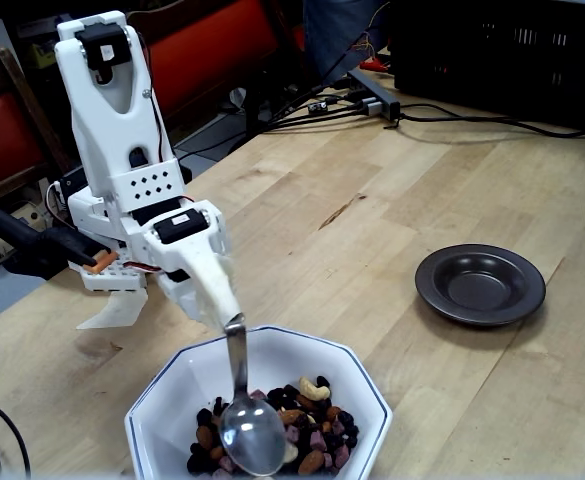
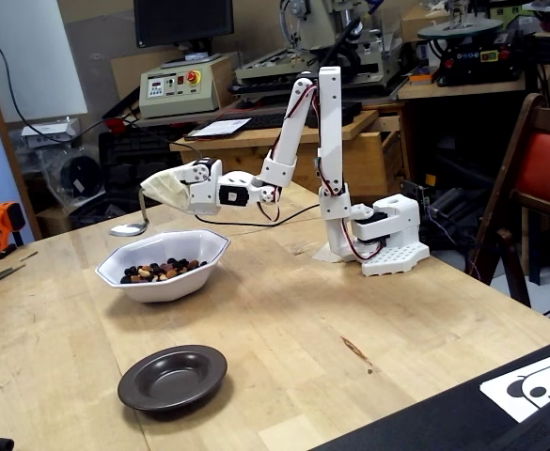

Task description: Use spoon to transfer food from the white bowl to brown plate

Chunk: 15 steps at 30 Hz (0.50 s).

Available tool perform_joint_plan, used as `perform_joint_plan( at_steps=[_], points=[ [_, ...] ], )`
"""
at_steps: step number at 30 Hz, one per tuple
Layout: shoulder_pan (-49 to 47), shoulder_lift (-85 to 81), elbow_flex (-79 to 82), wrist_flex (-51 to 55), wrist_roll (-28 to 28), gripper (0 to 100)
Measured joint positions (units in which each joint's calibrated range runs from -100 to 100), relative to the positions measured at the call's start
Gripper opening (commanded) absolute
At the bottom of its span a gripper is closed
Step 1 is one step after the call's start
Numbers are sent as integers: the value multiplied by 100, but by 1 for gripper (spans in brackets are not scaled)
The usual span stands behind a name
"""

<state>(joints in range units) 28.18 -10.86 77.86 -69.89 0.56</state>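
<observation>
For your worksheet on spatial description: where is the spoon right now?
In both fixed views the spoon hangs from the gripper, raised above the white bowl near its rim, well away from the brown plate.

wooden table (image 2: 350,301) | white bowl (image 2: 162,280) | brown plate (image 2: 172,378) | arm base (image 2: 387,246)

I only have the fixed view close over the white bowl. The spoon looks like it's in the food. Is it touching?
Observer: No. In the side-on fixed view the spoon hangs above the bowl, clear of the food.
Operator: Is it centred over the bowl?
Observer: No. There it sits over the bowl's left rim, the side away from the arm's base.
Operator: Which way to the plate?
Observer: In that view the plate lies in front of the bowl, nearer the camera, with bare table between them.
</observation>
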Motion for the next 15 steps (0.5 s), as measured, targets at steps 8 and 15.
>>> perform_joint_plan(
  at_steps=[8, 15],
  points=[
    [66, 0, 0, 0, 0, 3],
    [66, 0, 0, 0, 0, 2]
  ],
)
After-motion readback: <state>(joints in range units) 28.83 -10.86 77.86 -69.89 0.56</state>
